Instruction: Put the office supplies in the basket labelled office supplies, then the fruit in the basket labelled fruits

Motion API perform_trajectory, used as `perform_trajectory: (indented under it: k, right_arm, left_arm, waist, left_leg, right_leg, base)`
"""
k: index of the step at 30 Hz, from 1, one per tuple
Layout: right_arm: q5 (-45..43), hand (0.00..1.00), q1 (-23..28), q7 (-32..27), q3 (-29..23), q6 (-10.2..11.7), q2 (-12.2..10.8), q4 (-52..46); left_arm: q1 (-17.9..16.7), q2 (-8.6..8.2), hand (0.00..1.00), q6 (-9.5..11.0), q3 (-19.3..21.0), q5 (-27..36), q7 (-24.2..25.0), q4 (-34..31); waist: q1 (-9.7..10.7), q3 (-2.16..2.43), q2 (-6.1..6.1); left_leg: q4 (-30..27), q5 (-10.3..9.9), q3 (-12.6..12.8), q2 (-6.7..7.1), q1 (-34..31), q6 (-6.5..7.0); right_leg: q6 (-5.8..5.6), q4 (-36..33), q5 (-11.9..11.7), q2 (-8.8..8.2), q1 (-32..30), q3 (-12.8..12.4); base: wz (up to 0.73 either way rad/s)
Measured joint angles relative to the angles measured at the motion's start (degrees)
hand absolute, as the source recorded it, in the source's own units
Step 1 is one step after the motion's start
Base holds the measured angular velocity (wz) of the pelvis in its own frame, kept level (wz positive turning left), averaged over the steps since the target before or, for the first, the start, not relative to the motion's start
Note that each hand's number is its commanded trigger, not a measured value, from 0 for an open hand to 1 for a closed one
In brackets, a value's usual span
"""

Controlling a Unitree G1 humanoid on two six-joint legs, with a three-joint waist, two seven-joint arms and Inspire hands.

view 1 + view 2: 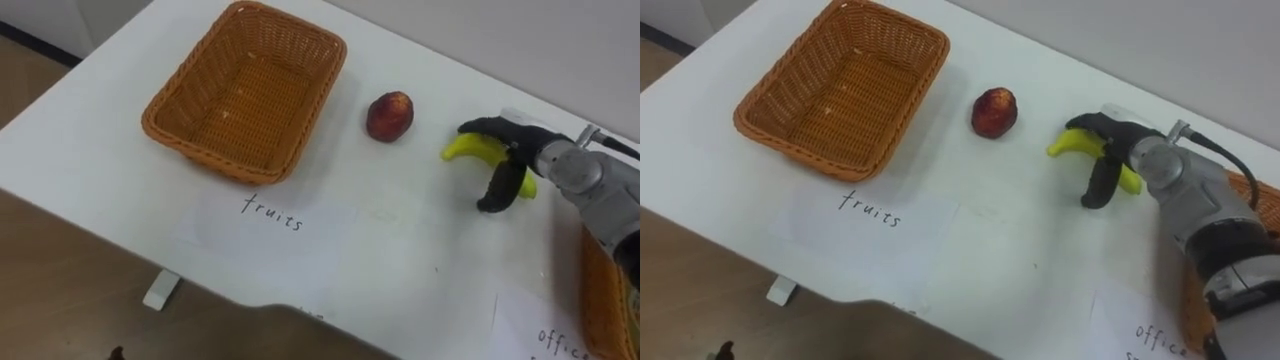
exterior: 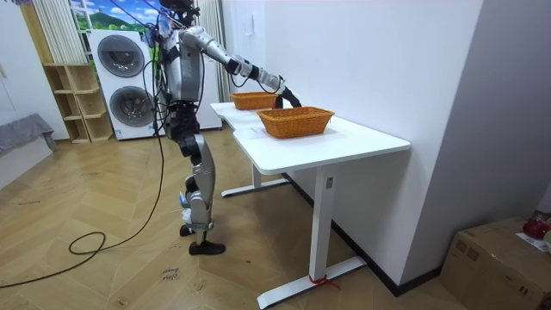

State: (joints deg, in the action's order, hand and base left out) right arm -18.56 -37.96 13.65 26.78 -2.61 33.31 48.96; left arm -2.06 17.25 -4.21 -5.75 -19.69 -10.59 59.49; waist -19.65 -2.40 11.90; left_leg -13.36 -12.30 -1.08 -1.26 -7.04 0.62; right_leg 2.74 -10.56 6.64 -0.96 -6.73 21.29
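**Closing on the banana on the tabletop**

Reaching in from the right, the right hand sits on the banana, which lies on the white tabletop to the right of centre. The dark fingers curl over the top of the banana and the thumb hangs down on its near side, so the fruit lies between them, not yet clasped. Its yellow tip pokes out to the left of the hand, and a bit of its other end shows beside the thumb. It is not lifted clear of the tabletop.

A red fruit rests by itself just left of the banana, apart from it and from the hand. Farther left stands a woven basket, upright, with nothing inside. On the near side of this basket lies a sheet of paper with handwriting on it.

At the far right a second woven basket shows partly behind the robot's forearm, its inside hidden. Another handwritten paper lies at the near edge beside it.

From the room view, the robot stands upright at the tabletop's side on the room view's left, one arm stretched out over it towards the two baskets.
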Motion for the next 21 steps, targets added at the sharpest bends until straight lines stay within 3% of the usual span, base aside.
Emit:
perform_trajectory:
  k: [6,21]
  right_arm:
    - [-1.14,1.00,0.21,-3.13,0.00,-1.22,0.70,0.15]
    - [3.75,1.00,1.37,-3.99,0.09,-1.04,0.71,1.31]
  left_arm:
    - [0.29,0.00,0.00,0.02,-0.07,0.02,0.00,-0.03]
    - [0.49,-0.03,0.00,0.61,-0.15,0.02,-0.18,0.20]
  waist:
    - [-1.48,-0.16,-0.97]
    - [-0.67,0.30,-0.17]
  left_leg:
    - [-0.15,0.01,-0.30,0.02,-0.37,-0.02]
    - [-0.27,0.05,-0.27,-0.08,-0.19,-0.06]
  right_leg:
    - [0.09,0.02,-0.05,0.01,-0.22,0.43]
    - [0.09,0.12,-0.05,-0.24,-0.18,0.75]
  base:
    - [0.03]
    - [0.01]
